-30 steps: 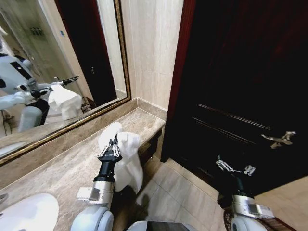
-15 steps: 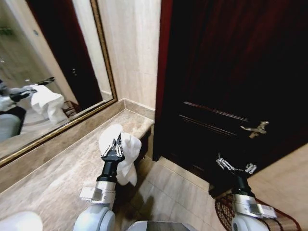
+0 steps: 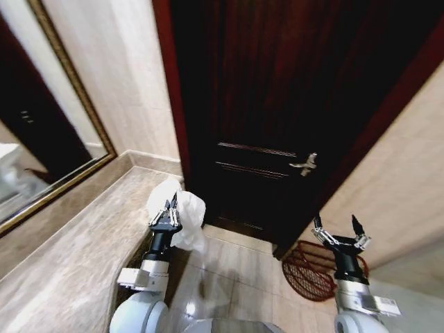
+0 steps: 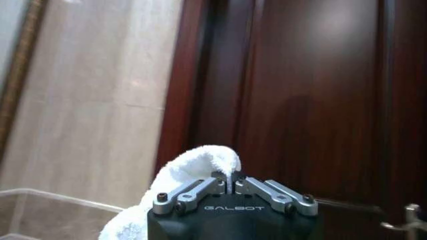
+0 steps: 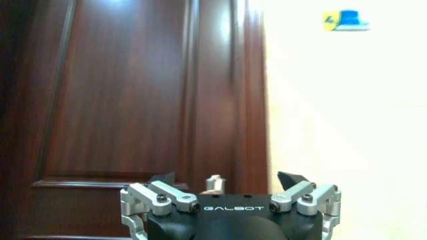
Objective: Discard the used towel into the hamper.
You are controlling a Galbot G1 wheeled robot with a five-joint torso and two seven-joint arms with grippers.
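Observation:
A crumpled white towel (image 3: 182,215) hangs from my left gripper (image 3: 167,210), which is shut on it and held up beside the end of the marble counter. From the left wrist, the towel (image 4: 193,170) bulges past the closed fingers (image 4: 200,189) with the dark door behind. The hamper (image 3: 309,269), a reddish-brown wire basket, stands on the floor by the wall at the right, just behind my right gripper (image 3: 340,234). That gripper is open and holds nothing; in its wrist view it (image 5: 227,184) faces the door.
A dark wooden door (image 3: 277,104) with a metal lever handle (image 3: 305,164) fills the wall ahead. The marble counter (image 3: 76,243) and framed mirror (image 3: 41,139) run along the left. Tiled floor (image 3: 236,270) lies open between counter and hamper.
The view has swung to the right: the mirror and sink slid off to the left and the hamper came into sight. Both grippers hold as before, the left still shut on the towel.

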